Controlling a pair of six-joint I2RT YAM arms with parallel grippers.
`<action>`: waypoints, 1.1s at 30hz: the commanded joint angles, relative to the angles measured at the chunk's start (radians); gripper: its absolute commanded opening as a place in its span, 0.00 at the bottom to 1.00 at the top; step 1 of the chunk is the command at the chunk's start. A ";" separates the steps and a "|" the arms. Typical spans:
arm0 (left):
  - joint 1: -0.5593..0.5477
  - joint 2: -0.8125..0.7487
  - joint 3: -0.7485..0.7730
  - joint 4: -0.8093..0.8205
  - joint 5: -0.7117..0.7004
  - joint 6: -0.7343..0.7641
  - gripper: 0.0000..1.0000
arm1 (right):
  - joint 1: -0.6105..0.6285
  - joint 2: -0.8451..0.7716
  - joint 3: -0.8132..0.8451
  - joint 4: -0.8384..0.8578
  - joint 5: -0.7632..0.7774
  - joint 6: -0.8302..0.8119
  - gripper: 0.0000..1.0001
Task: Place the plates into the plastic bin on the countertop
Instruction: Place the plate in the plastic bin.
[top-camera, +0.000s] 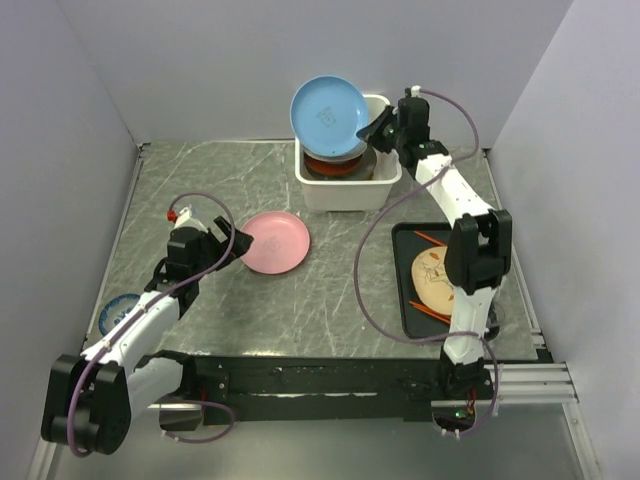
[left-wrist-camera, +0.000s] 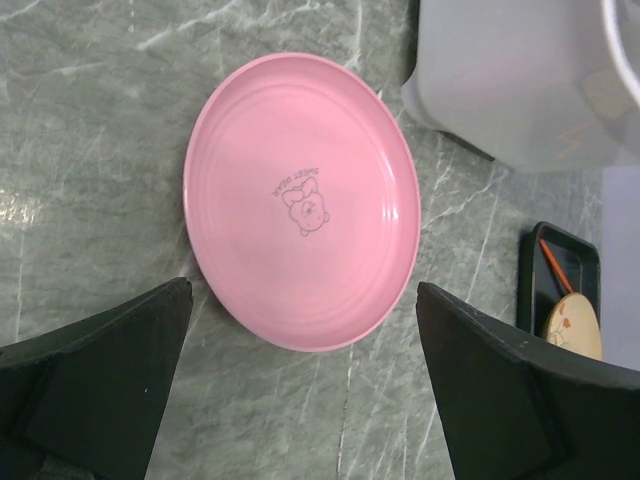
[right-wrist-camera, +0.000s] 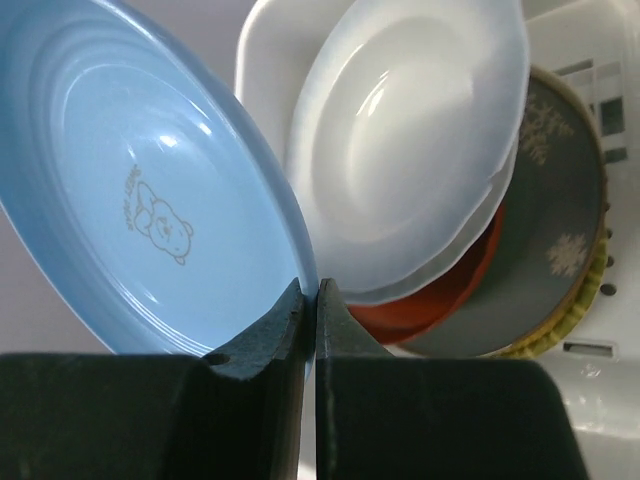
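Placement is proceeding at the bin (top-camera: 345, 192), which is sitting at the far side of the desk (top-camera: 330, 300). Right jaws are clenching the rim of the blue plate (right-wrist-camera: 150, 200), holding it on edge above the bin's far left corner, beside the white plate (right-wrist-camera: 410, 140) topping the red-brown plate (right-wrist-camera: 430, 305) and grey plate (right-wrist-camera: 560, 200) stacked inside. To do this step well, the right arm (top-camera: 452, 195) should be tipping the blue plate toward flat while lowering it onto the white plate, keeping its edge inside the bin's walls and releasing only once it is resting; letting go from height is, by judgement, risking a bounce out. Left jaws are standing released, hovering over the pink plate (left-wrist-camera: 300, 200), which is lying flat on the desk near the bin.
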 joint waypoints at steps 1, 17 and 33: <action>0.004 0.013 0.029 -0.005 0.014 0.038 0.99 | -0.031 0.071 0.133 -0.018 -0.012 0.003 0.00; 0.002 0.053 0.029 0.010 0.037 0.045 0.99 | -0.070 0.214 0.289 -0.049 -0.032 0.049 0.02; 0.004 0.077 0.044 -0.005 0.039 0.051 0.99 | -0.082 0.240 0.290 -0.054 -0.038 0.055 0.28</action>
